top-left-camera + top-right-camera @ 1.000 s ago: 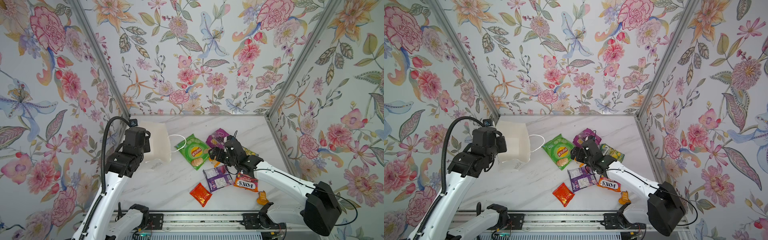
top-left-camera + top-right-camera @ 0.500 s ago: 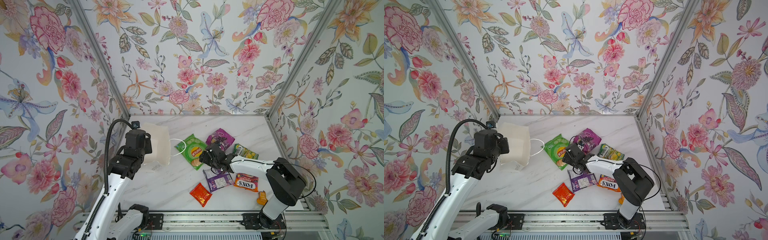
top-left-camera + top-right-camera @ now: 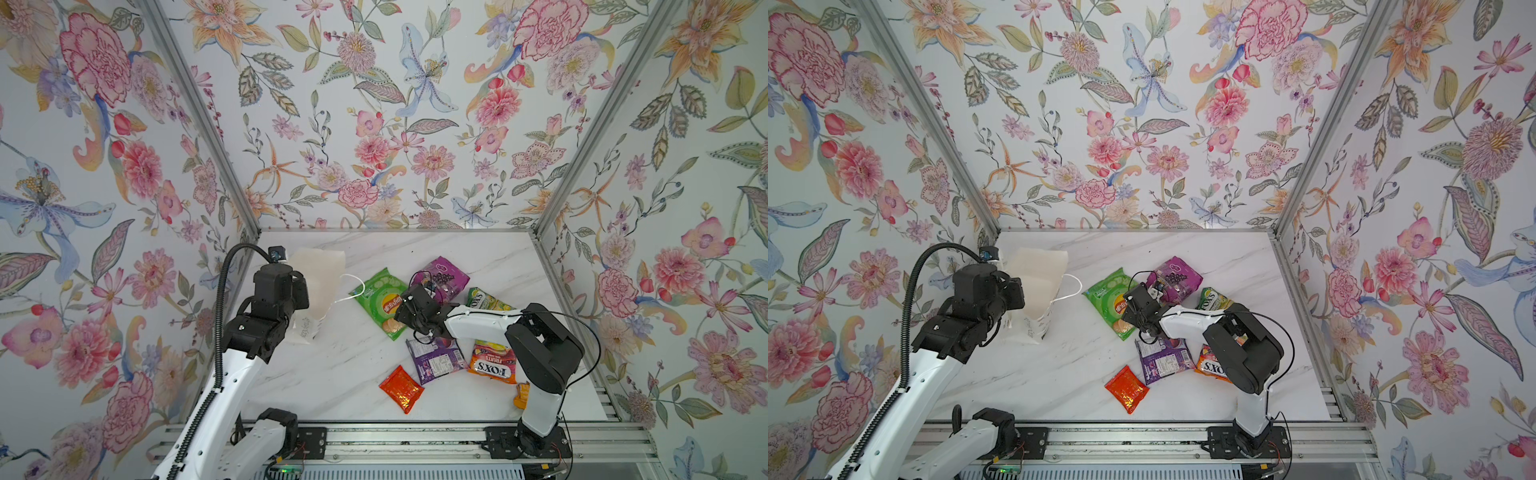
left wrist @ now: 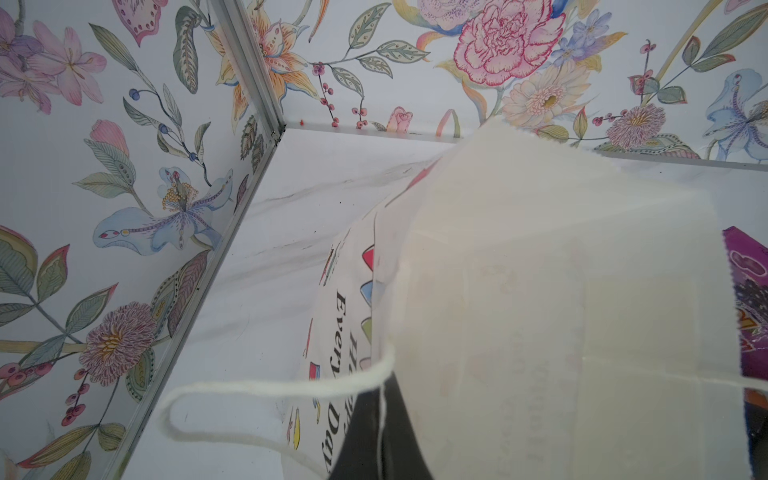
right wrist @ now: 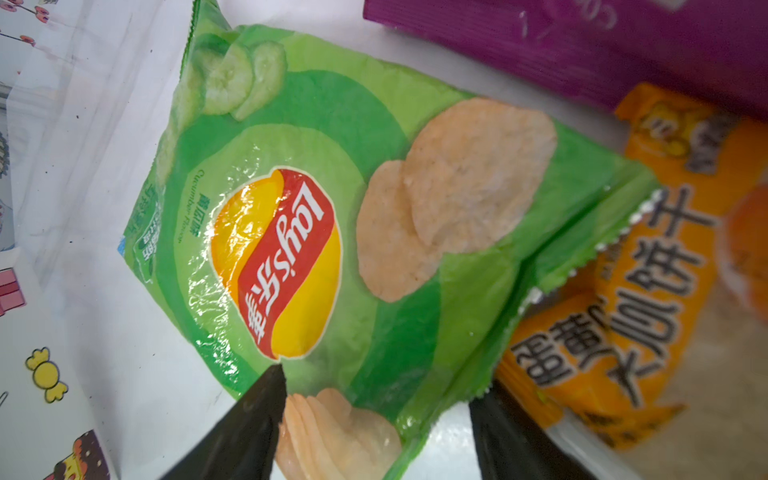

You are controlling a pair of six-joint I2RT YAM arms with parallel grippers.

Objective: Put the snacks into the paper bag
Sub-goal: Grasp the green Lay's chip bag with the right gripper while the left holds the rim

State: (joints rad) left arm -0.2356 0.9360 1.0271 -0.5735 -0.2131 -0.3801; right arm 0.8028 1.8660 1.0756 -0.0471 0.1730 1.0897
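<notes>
The white paper bag [image 3: 322,278] [image 3: 1042,274] stands at the left with its mouth toward the snacks. My left gripper [image 4: 382,436] is shut on the rim of the paper bag [image 4: 540,291] beside a cord handle [image 4: 270,388]. The green chips bag [image 3: 380,297] [image 3: 1108,295] lies flat to the right of it. My right gripper [image 5: 382,386] [image 3: 399,322] is low and open. Its fingers straddle the near corner of the chips bag [image 5: 332,187]; one finger [image 5: 266,399] touches the foil, the other stands a little off.
Other snacks lie around the right arm: a purple packet [image 3: 446,276], a second purple packet [image 3: 434,359], an orange FOX'S bag [image 3: 492,361], a green FOX'S bag [image 3: 484,299], a red-orange foil pack [image 3: 401,388], an orange sachet [image 3: 521,395]. Orange packets [image 5: 648,291] touch the chips bag.
My right gripper has swung left from above the purple packet down to the chips bag's near corner, and its jaws have narrowed. The left gripper still holds the bag, shifted slightly.
</notes>
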